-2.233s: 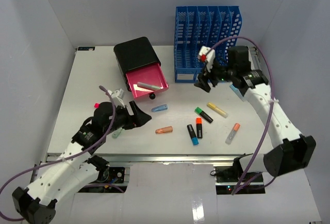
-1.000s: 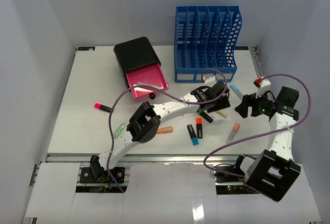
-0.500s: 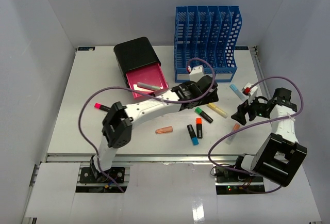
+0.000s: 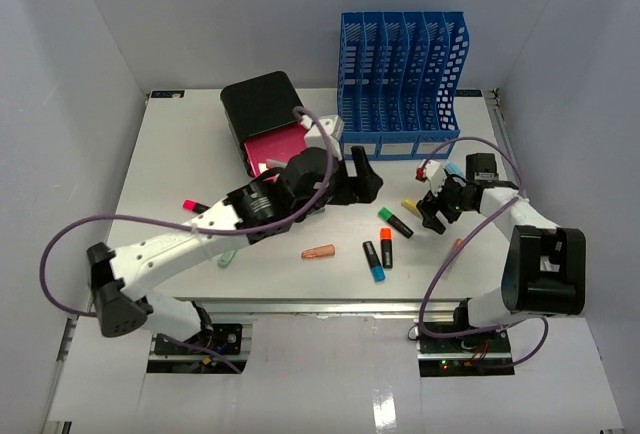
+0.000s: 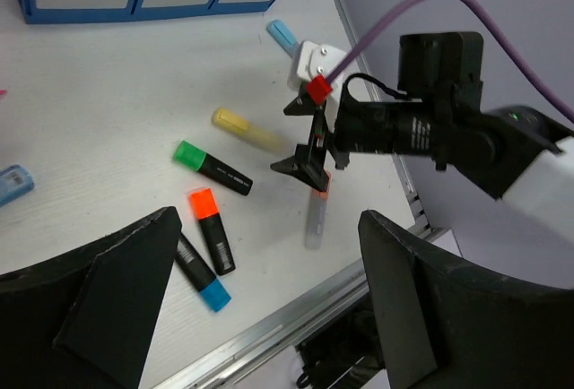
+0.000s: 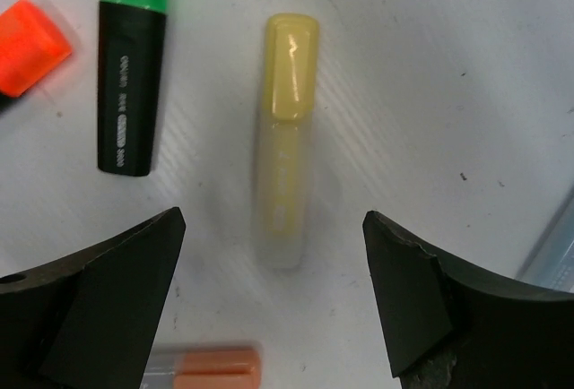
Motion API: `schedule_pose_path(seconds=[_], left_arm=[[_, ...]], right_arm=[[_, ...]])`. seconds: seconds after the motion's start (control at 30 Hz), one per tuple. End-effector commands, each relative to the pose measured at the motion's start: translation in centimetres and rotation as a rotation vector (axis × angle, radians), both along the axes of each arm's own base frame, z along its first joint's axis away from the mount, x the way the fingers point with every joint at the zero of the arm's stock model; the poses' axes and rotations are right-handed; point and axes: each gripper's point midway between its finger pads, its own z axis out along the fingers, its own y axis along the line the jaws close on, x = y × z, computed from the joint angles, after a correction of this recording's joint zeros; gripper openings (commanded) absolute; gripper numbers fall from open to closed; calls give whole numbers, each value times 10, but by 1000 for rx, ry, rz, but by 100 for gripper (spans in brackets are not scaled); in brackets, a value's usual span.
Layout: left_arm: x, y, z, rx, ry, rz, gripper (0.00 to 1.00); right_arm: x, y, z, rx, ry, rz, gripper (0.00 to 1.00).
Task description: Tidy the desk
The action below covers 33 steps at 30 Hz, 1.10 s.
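The desk (image 4: 160, 164) is a white tabletop strewn with markers. My left gripper (image 4: 366, 182) hovers open and empty over its middle; its jaws stand wide apart in the left wrist view (image 5: 269, 317). My right gripper (image 4: 436, 206) is open, low over a yellow marker (image 6: 287, 138) that lies between its spread fingers, untouched. Nearby lie a green-capped black marker (image 4: 396, 222), an orange-capped black marker (image 4: 386, 247), a blue-capped black marker (image 4: 373, 260), an orange-and-clear marker (image 4: 455, 250), a salmon marker (image 4: 318, 251), a light blue marker (image 4: 455, 171) and a pink marker (image 4: 196, 205).
A black box (image 4: 262, 104) with an open pink drawer (image 4: 268, 151) stands at the back, partly behind my left arm. A blue file rack (image 4: 400, 74) stands at the back right. A pale green marker (image 4: 228, 252) lies by the left arm. A metal rail (image 4: 300, 303) runs along the front edge.
My left gripper has drawn back to the left, away from the markers. My right gripper has moved left and come down over the yellow marker.
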Motion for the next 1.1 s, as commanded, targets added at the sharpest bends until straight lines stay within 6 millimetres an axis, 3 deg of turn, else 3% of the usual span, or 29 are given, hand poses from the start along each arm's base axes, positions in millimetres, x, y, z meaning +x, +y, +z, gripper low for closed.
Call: schedule_pose_path(seconds=[0.0, 0.2, 0.27, 0.4, 0.5, 0.8, 0.93, 1.07], left_arm=[[-25, 56, 50, -100, -125, -9, 92], [-50, 111, 43, -176, -127, 37, 93], [-55, 123, 32, -176, -109, 56, 93], [-65, 146, 28, -209, -94, 84, 93], [-71, 155, 26, -225, -88, 87, 93], [-79, 164, 17, -243, -62, 86, 95], [-81, 166, 17, -252, -60, 82, 95], [-83, 169, 25, -286, -62, 81, 96]], right_arm=[[38, -4, 9, -41, -46, -78, 85], [30, 17, -13, -63, 33, -34, 75], [27, 22, -17, -69, 50, -22, 74], [22, 24, -24, -89, 74, -15, 68], [22, 22, -30, -105, 91, -23, 63], [20, 17, -45, -136, 145, -31, 27], [23, 16, -37, -142, 127, -18, 10], [31, 26, -9, -126, 68, 40, 8]])
